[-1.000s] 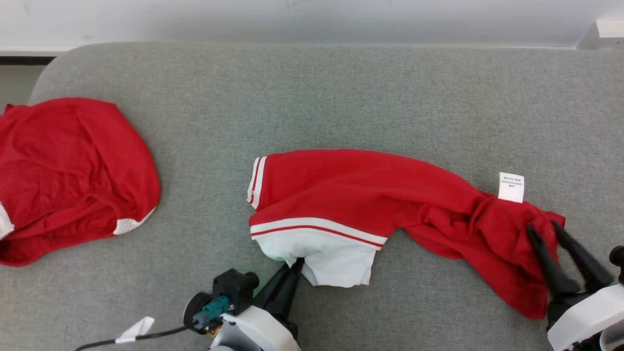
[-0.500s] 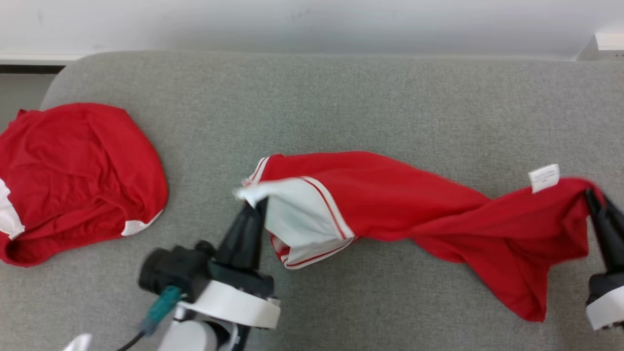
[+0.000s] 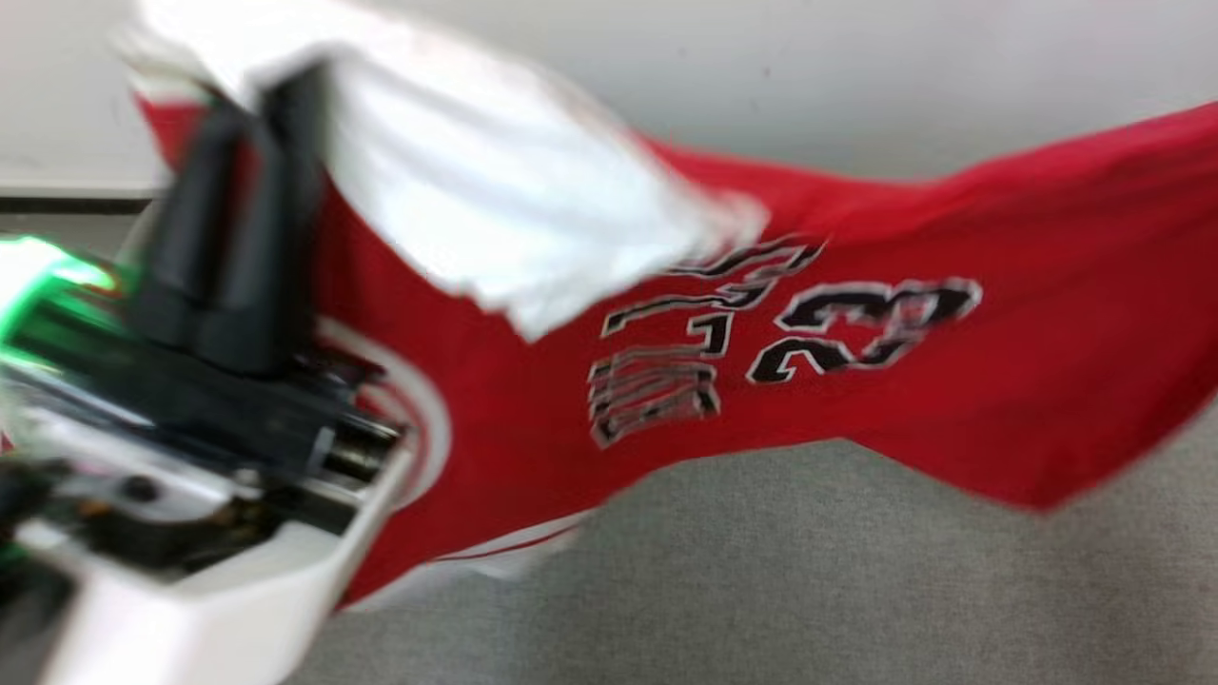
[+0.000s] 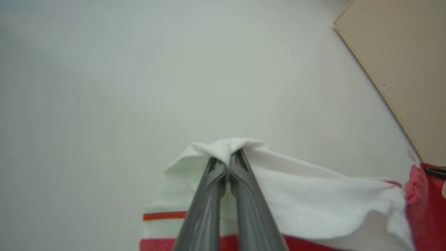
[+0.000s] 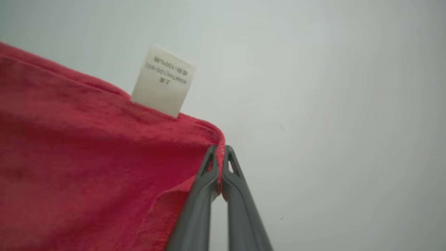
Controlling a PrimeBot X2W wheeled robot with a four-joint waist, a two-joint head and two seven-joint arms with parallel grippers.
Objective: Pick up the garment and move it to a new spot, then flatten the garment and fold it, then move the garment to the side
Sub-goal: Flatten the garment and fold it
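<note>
— Where is the red shirt (image 3: pixel 856 381) at this moment?

— It hangs in the air, stretched wide between the two arms, above the grey couch (image 3: pixel 856 590). I cannot tell if its lowest corner touches the couch.

— What are the left jaws doing?

— They are pressed together with no gap and pinch the white edge (image 4: pixel 296 202) of the shirt. The cloth folds over the tips of the dark fingers (image 4: pixel 204 209).

— And the right jaws?

— Fully closed too. They grip a red corner of the shirt, and the white label (image 5: pixel 163 82) stands up from the seam just beside them.

— Is something printed on the shirt?

— Yes, black figures with a white outline (image 3: pixel 861 323) on the front. They are blurred, but I read a 23. Behind everything is a pale wall (image 4: pixel 104 69).
</note>
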